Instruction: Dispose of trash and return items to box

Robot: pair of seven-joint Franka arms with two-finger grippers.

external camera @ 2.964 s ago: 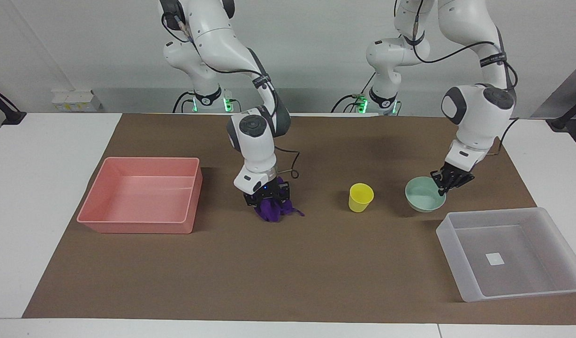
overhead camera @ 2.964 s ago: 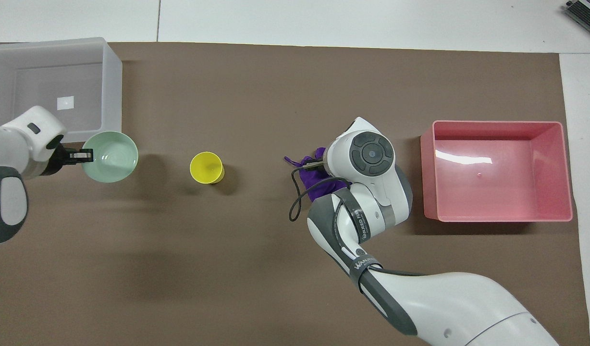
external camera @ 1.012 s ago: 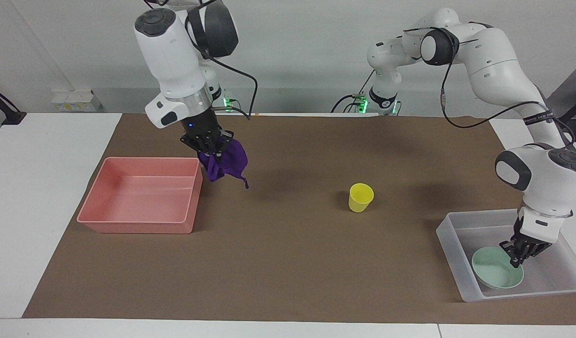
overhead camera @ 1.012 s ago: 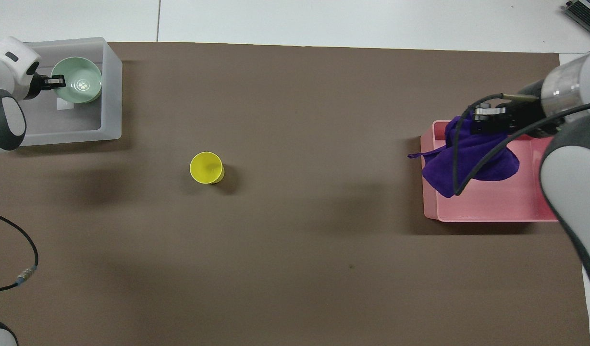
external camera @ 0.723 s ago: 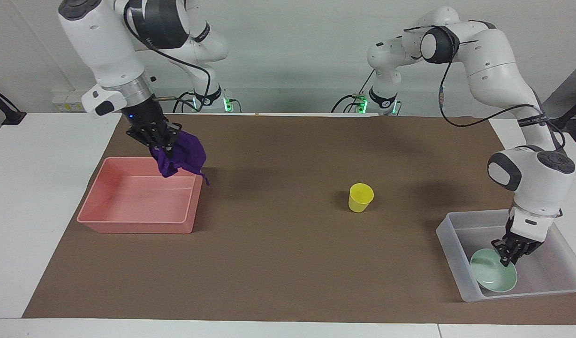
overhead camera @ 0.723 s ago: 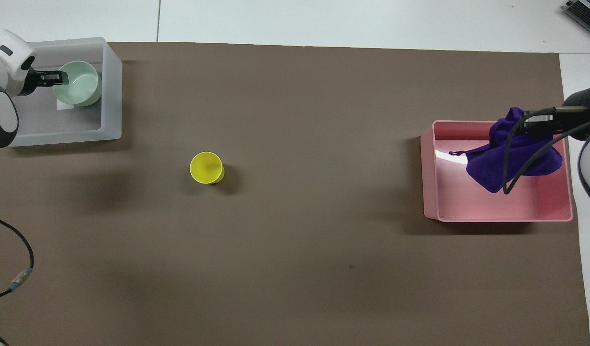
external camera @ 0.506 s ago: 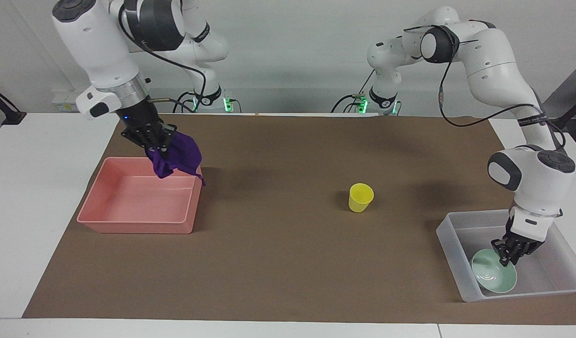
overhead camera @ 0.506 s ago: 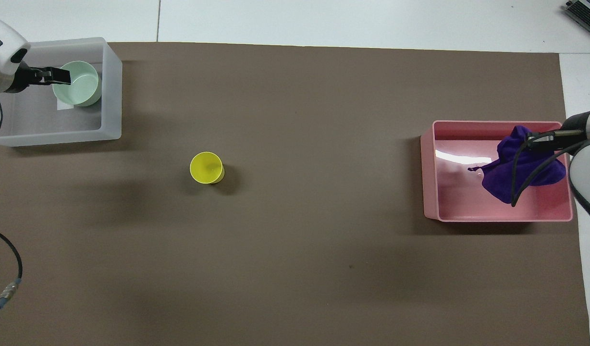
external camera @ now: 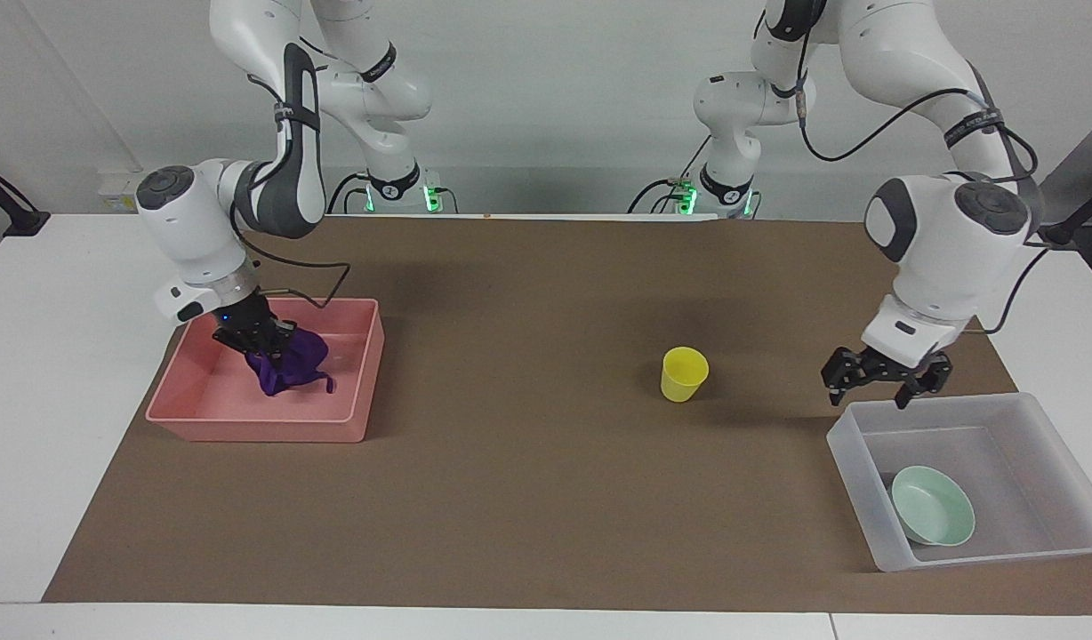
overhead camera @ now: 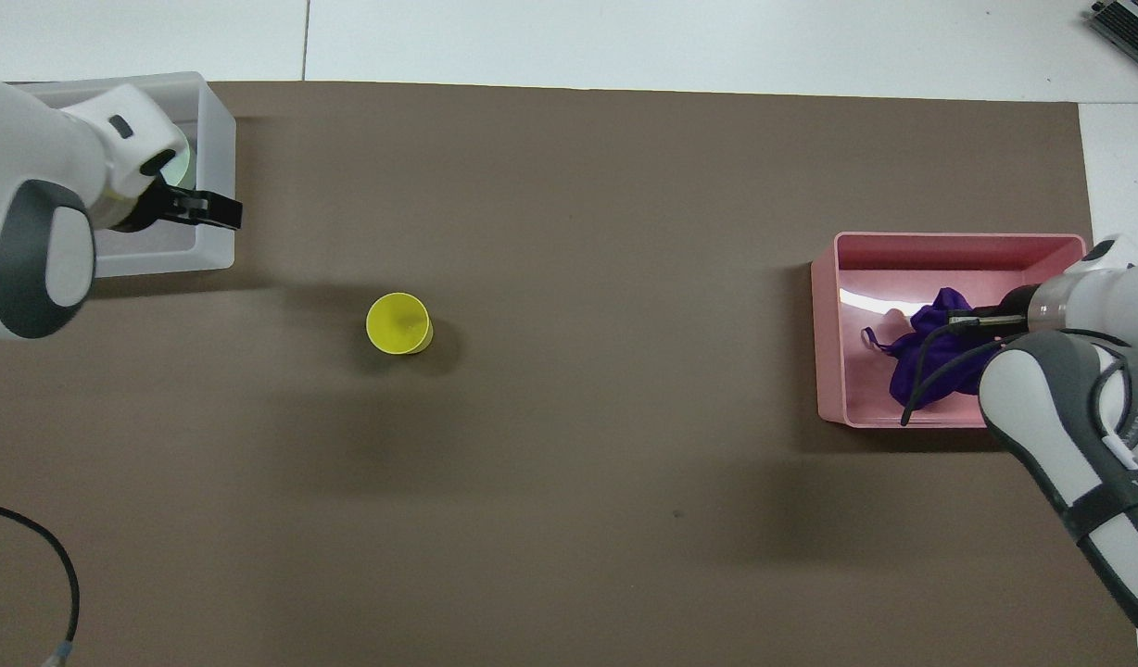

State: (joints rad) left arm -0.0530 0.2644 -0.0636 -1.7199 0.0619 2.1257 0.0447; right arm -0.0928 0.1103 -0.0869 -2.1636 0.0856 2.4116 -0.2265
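Observation:
The purple cloth wad, the trash (external camera: 290, 366) (overhead camera: 930, 350), lies inside the pink tray (external camera: 254, 428) (overhead camera: 949, 248). My right gripper (external camera: 263, 347) (overhead camera: 975, 322) is down in the tray, shut on the cloth's top. The mint-green bowl (external camera: 934, 517) rests on the floor of the translucent box (external camera: 991, 551) (overhead camera: 215, 130); from overhead my left arm hides most of it. My left gripper (external camera: 877, 380) (overhead camera: 206, 211) hangs open and empty over the box's corner nearest the cup. The yellow cup (external camera: 685, 373) (overhead camera: 398, 323) stands upright on the brown mat, between box and tray.
The brown mat (external camera: 528, 498) covers most of the white table. The tray sits toward the right arm's end, the box toward the left arm's end. A black cable (overhead camera: 41, 556) fixed to the left arm loops out beside it.
My right gripper has come down into the pink tray with the cloth. My left gripper has opened, left the bowl in the box, and risen over the box's corner.

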